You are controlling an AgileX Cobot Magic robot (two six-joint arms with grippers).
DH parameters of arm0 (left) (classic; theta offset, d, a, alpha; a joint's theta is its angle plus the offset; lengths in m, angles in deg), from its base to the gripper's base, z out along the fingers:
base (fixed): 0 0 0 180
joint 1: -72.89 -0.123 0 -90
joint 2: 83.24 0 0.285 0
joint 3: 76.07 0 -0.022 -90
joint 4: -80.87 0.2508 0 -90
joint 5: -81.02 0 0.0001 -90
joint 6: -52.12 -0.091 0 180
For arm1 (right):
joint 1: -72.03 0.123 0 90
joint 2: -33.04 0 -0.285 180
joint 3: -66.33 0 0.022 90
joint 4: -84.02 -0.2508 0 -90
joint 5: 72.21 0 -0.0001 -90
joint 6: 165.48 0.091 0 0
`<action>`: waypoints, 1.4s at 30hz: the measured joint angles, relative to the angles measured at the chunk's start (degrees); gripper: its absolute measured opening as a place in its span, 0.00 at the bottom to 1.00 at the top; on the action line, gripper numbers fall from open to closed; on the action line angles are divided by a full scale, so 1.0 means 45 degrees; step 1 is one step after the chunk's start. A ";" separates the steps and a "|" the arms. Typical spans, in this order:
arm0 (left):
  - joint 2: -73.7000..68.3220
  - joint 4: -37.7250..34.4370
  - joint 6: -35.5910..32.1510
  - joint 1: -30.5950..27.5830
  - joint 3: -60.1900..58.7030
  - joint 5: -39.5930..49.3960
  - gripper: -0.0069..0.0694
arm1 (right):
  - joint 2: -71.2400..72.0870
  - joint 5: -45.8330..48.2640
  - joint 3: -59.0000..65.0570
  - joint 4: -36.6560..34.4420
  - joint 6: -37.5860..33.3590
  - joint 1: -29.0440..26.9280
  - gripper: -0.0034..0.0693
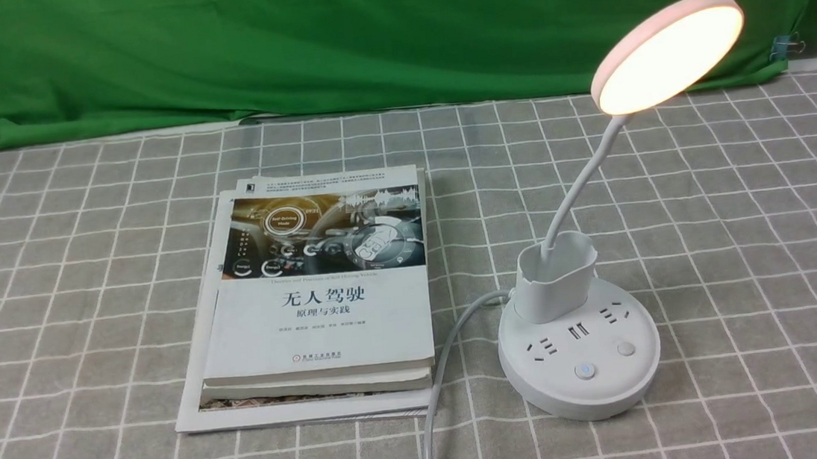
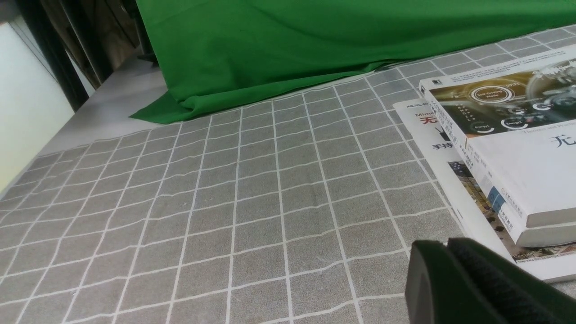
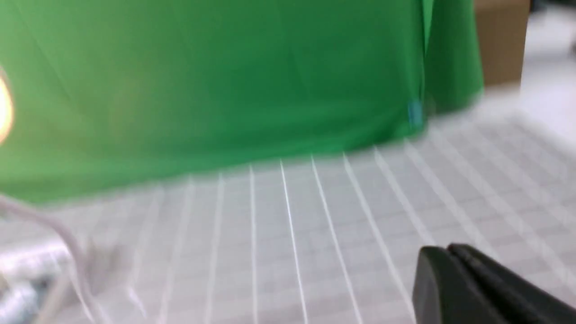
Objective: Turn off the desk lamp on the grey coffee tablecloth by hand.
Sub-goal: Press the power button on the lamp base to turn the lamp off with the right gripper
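"Self-Driving Mode" and "无人驾驶" mark the book.

Desk lamp: white, disc head glowing and tilted, thin neck leaning right from cup-shaped holder, round socketed base with two buttons, standing upright on right-hand part of grey coffee tablecloth, which lies spread, white-gridded.

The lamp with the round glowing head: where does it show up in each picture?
Front view: right half, its round head lit.
Left wrist view: not in it.
Right wrist view: blurred at the left edge, part of the glowing head and the thin neck.
Shared landmark: the green cloth across the back of all three.
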 joint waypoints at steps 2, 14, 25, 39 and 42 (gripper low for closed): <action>0.0000 0.0000 0.0000 0.0000 0.0000 0.0000 0.12 | -0.1006 0.0020 -0.0029 0.0000 0.0040 0.0000 0.11; 0.0000 0.0000 0.0000 0.0000 0.0000 0.0000 0.12 | -0.3721 0.1106 -0.0234 0.0000 0.0489 0.2256 0.15; 0.0000 0.0000 0.0000 0.0000 0.0000 0.0000 0.12 | -0.6077 0.3748 -0.2169 0.0000 -0.0238 0.3042 0.14; 0.0000 -0.0034 0.0000 0.0000 0.0000 0.0000 0.12 | -0.9055 0.5258 -0.4579 0.0000 -0.1070 0.3559 0.09; 0.0000 -0.0034 0.0000 0.0000 0.0000 0.0000 0.12 | -1.0095 0.5374 -0.5272 0.0000 -0.1164 0.4428 0.09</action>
